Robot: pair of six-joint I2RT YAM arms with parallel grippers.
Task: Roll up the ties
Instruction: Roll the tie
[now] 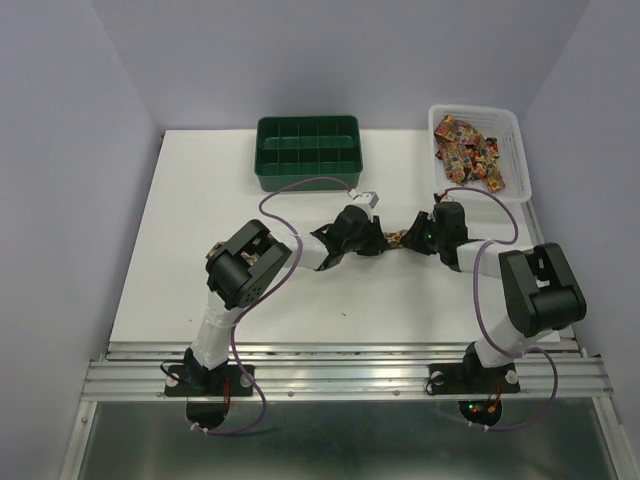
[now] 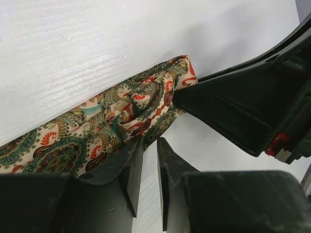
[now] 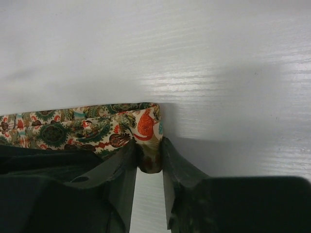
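Observation:
A paisley tie [image 1: 400, 240] lies on the white table between my two grippers. In the left wrist view the tie [image 2: 97, 126] runs from lower left to a bunched end near the right gripper's black body [image 2: 243, 107]. My left gripper [image 2: 149, 140] is almost closed, and its tips are at the tie's near edge. It also shows in the top view [image 1: 380, 242]. My right gripper [image 3: 148, 145] is closing on a folded end of the tie [image 3: 73, 128], with fabric squeezed between the fingers. It also shows in the top view [image 1: 418, 238].
A green compartment tray [image 1: 307, 150] stands at the back centre. A white basket [image 1: 520, 160] at the back right holds several more patterned ties [image 1: 468, 150]. The table's [image 1: 200, 230] front edge meets a metal rail near the arm bases.

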